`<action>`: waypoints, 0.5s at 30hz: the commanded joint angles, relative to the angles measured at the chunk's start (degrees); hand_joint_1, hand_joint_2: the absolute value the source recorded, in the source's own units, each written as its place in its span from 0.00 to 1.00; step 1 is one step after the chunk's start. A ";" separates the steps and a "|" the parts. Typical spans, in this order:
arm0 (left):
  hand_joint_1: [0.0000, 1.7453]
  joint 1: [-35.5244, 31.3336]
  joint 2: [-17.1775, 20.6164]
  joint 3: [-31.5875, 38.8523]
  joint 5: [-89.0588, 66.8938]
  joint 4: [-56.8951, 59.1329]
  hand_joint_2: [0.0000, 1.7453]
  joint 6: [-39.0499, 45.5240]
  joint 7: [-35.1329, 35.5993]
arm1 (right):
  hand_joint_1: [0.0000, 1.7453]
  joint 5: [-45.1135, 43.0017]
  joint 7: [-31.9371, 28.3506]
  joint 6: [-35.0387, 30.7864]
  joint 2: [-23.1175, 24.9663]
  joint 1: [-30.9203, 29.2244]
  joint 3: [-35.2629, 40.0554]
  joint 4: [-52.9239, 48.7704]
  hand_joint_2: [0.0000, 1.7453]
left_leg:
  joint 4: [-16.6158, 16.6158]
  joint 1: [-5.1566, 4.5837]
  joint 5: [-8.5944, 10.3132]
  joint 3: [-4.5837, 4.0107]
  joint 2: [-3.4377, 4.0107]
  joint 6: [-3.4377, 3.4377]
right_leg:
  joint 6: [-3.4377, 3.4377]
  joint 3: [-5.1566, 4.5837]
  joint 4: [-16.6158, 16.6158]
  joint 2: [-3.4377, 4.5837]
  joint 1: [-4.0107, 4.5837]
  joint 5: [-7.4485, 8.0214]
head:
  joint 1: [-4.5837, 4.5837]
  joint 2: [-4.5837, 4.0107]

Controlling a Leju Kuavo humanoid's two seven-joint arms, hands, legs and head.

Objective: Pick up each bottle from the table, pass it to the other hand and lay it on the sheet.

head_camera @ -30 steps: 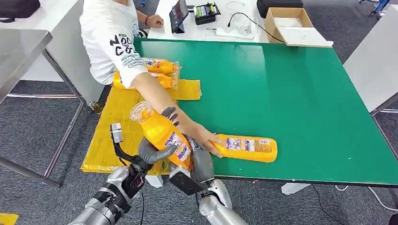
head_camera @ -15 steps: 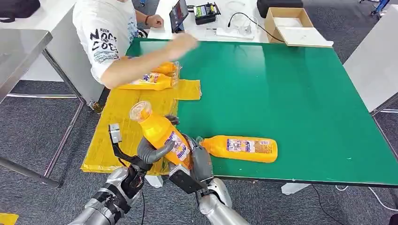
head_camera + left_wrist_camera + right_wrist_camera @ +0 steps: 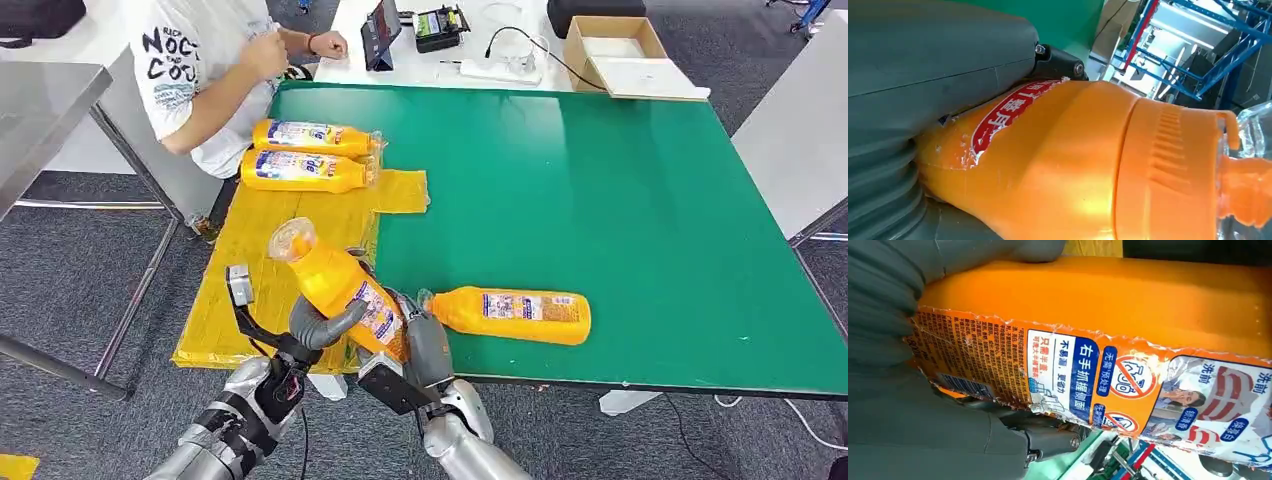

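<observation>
So we're mid-handoff: both hands are on the same bottle (image 3: 340,285), held tilted with its cap up and away from the robot. The left hand (image 3: 322,322) wraps its upper body, the right hand (image 3: 420,345) grips near the base, and neither has let go. Just beyond the right hand, another bottle (image 3: 515,315) lies on the bench (image 3: 620,200), not picked up yet. Farther off past the left hand, two bottles (image 3: 305,152) already lie on the sheet (image 3: 250,250), next to a person (image 3: 215,70). I'd call it roughly halfway.
</observation>
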 commanded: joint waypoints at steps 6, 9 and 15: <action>1.00 -3.40 0.12 -1.89 -2.62 1.64 1.00 2.67 -0.83 | 0.00 -0.15 1.93 1.17 -0.48 -2.06 1.48 4.09 1.00 | -0.07 0.03 -0.07 0.31 0.00 0.12 | -0.14 0.35 -0.10 -0.15 0.09 -0.08 | -0.02 0.00; 1.00 -5.78 0.35 0.60 -12.31 0.20 1.00 15.31 -3.48 | 0.00 -2.68 1.82 2.31 -1.11 -2.13 -0.78 0.34 0.00 | 0.00 0.02 0.00 0.04 -0.05 0.07 | -0.07 0.08 -0.02 -0.14 0.05 -0.03 | 0.00 0.00; 1.00 -11.85 -0.92 11.46 -27.77 -0.84 1.00 36.68 -5.91 | 0.00 -8.34 2.58 8.55 -4.98 0.83 -4.93 -17.62 0.00 | 0.08 0.06 0.01 0.02 -0.10 0.11 | -0.14 0.12 0.04 -0.25 0.11 -0.03 | 0.02 0.00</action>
